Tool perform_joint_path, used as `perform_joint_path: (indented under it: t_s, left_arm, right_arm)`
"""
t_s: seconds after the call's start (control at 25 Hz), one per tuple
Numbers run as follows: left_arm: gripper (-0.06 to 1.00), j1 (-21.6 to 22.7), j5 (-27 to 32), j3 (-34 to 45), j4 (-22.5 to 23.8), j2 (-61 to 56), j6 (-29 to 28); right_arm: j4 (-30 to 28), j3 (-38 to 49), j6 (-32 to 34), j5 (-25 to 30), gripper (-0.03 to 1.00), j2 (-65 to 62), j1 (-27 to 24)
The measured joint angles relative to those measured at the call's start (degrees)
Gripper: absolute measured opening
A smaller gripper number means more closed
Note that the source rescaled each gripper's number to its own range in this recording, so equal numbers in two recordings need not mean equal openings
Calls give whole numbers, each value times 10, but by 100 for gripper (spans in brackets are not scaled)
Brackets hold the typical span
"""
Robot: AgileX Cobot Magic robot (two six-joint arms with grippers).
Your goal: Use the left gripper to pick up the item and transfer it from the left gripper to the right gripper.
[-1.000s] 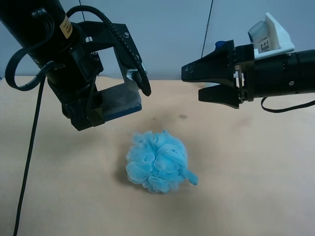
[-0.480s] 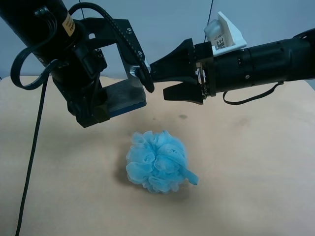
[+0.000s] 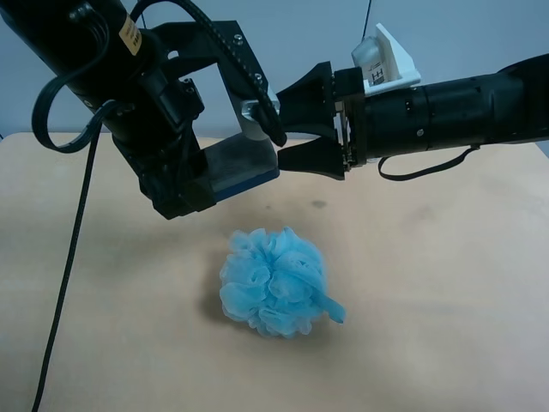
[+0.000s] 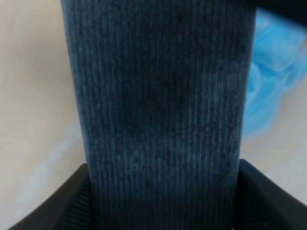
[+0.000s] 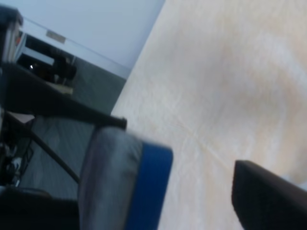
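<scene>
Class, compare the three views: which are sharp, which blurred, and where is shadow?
Exterior high: sharp, soft shadow at the bath puff base. Right wrist: blurred throughout, the item soft-edged. Left wrist: the item's felt ribbing clear, puff behind defocused.

Small dk-grey felt-topped rect. block w/ blue underside (image 3: 243, 165), upper centre of frame, tilted, aloft, clamped in bulky black cabled left gripper (image 3: 225, 168), w/ black-jawed right gripper (image 3: 285, 130) spread wide at its rt end.

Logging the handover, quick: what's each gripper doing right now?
Left gripper: shut on the item.
Right gripper: open, with the item's end between its jaws.
</scene>
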Motion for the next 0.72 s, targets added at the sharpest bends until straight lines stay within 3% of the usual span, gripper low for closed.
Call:
perform_joint_path:
  t_s: [0.24, 0.6, 0.72]
  left_arm:
    - [0, 0, -30, 0, -26, 0, 26]
    - [0, 0, -68, 0, -29, 0, 45]
    - [0, 0, -68, 0, -44, 0, 58]
  right_arm:
    - [4, 0, -1, 7, 100, 0, 0]
    - [7, 0, -4, 16, 100, 0, 0]
    - [9, 0, -4, 17, 96, 0, 0]
